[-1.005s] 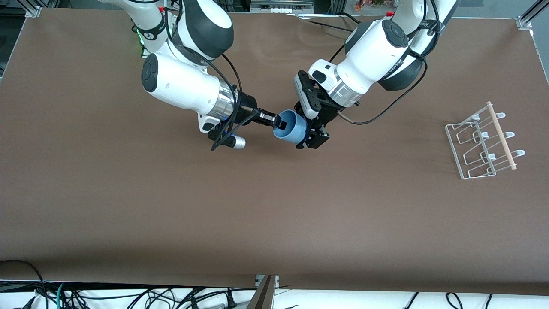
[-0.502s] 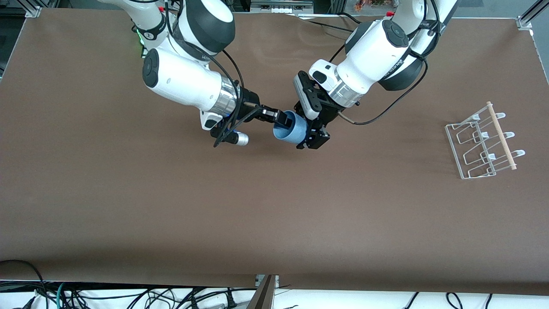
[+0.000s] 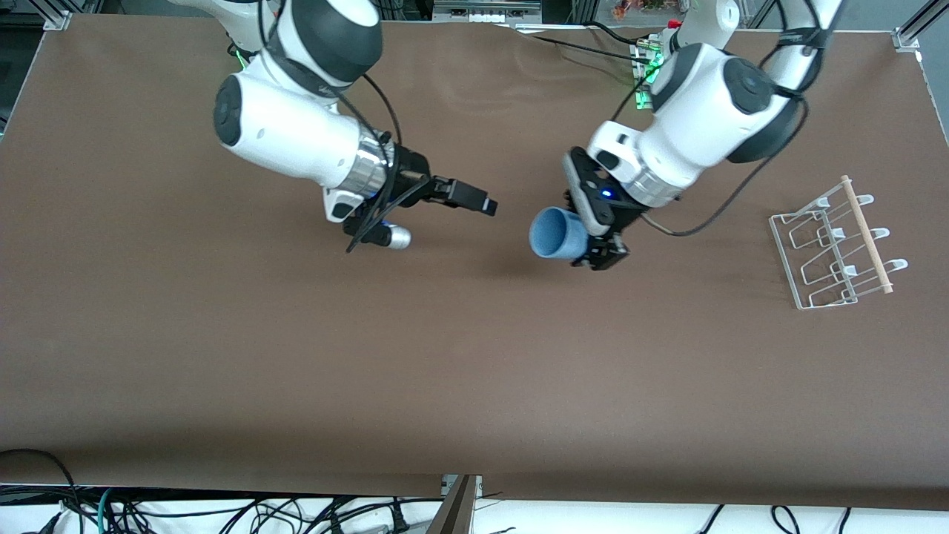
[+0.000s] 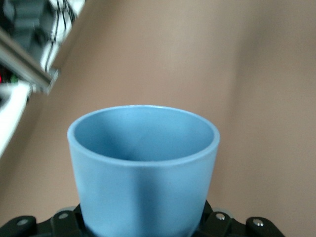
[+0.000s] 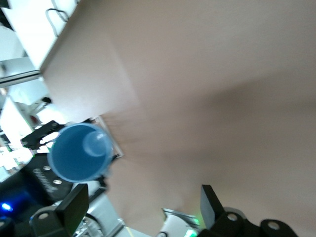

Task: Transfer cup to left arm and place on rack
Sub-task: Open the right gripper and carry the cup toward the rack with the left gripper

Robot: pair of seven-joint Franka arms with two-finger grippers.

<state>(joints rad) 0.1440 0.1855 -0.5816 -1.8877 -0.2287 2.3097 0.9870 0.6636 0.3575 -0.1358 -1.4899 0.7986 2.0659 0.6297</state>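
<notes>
I am looking down at the big brown table (image 3: 296, 356) under both of my arms.

My left claw (image 3: 593, 241) is hanging in the air over the middle of the table. It is squeezing the cup (image 3: 554, 233) at its bottom end. The cup is light blue and is lying on its side in my grip, up off the table. Its open mouth is pointing away from my left claw, toward my right claw. From my left wrist, the cup (image 4: 143, 168) is filling about a quarter of what I see, and its rim is round and whole.

My right claw (image 3: 485, 205) is hanging over the table too, apart from the cup, with bare table showing between them. Its fingers (image 5: 76, 205) are spread wide and are holding nothing. From my right wrist, I am looking straight into the cup (image 5: 79, 152), and my left claw is showing dark around it.

The rack (image 3: 834, 248) is sitting on the table well away from my left claw, at my left arm's end of the table. It is white wire with looped prongs, and a light wooden bar (image 3: 866, 233) is running along one side. The rack is holding nothing.
</notes>
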